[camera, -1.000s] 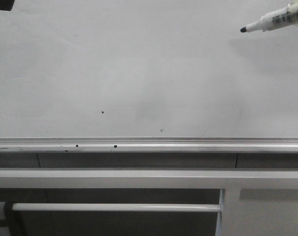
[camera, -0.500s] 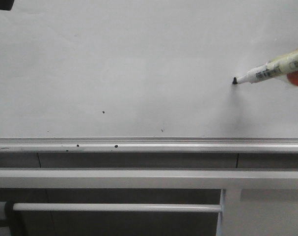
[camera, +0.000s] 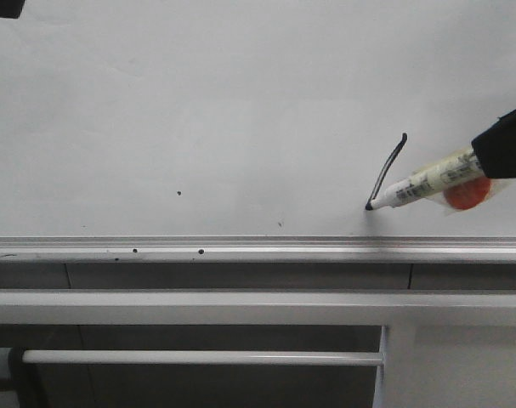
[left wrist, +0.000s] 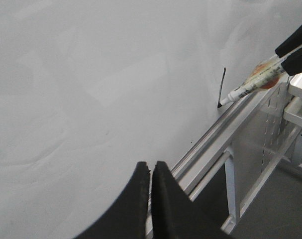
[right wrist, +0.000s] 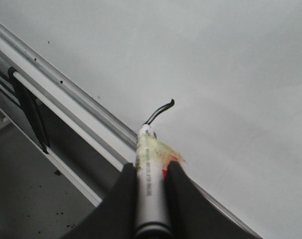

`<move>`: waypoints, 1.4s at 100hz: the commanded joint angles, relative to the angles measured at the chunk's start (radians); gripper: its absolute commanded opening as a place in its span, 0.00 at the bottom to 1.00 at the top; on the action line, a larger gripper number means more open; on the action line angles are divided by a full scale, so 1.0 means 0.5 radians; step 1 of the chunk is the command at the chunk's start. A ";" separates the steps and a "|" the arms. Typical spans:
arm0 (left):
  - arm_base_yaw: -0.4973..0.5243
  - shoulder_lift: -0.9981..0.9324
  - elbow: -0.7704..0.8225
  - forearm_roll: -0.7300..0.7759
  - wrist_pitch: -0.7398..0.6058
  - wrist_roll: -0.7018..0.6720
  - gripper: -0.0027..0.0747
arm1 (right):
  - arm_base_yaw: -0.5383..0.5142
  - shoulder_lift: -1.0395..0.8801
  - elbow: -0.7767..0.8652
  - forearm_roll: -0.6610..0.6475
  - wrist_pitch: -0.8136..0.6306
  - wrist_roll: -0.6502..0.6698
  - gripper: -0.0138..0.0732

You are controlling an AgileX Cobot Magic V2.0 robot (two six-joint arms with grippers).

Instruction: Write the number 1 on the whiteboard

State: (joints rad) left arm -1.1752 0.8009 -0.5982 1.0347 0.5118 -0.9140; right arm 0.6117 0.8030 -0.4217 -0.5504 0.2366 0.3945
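Observation:
The whiteboard (camera: 240, 102) fills the upper part of the front view, pale grey-white with a silver bottom rail (camera: 240, 249). A slanted black stroke, the number 1 (camera: 388, 170), is on its right part; it also shows in the left wrist view (left wrist: 222, 88) and the right wrist view (right wrist: 159, 111). My right gripper (right wrist: 150, 167) is shut on a white marker (camera: 428, 181) wrapped in yellowish tape with a red spot. The marker's tip touches the board at the stroke's lower end. My left gripper (left wrist: 151, 165) is shut and empty, close to the board, away from the stroke.
Grey metal bars (camera: 240, 308) and a thin rod (camera: 198, 358) run below the whiteboard's rail. A few tiny dark specks (camera: 179, 193) mark the board. The right arm's black finger (camera: 506, 143) enters from the right edge.
The marker tip moved from the air at upper right down to the board, then down-left along it, leaving the slanted black stroke.

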 commanded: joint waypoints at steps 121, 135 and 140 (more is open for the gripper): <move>-0.006 -0.016 -0.051 0.050 -0.091 -0.007 0.01 | 1.009 -0.311 -0.076 0.438 0.510 0.000 0.11; -0.006 -0.016 -0.051 0.051 -0.230 -0.006 0.01 | 1.009 -0.311 -0.077 0.438 0.510 0.005 0.11; -0.006 -0.011 -0.051 0.055 -0.294 -0.003 0.03 | 1.009 -0.311 -0.080 0.438 0.510 0.015 0.11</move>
State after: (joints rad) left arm -1.1752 0.8009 -0.5982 1.0347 0.4446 -0.9140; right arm 1.1231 0.6509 -0.4257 -0.3023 0.5439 0.3965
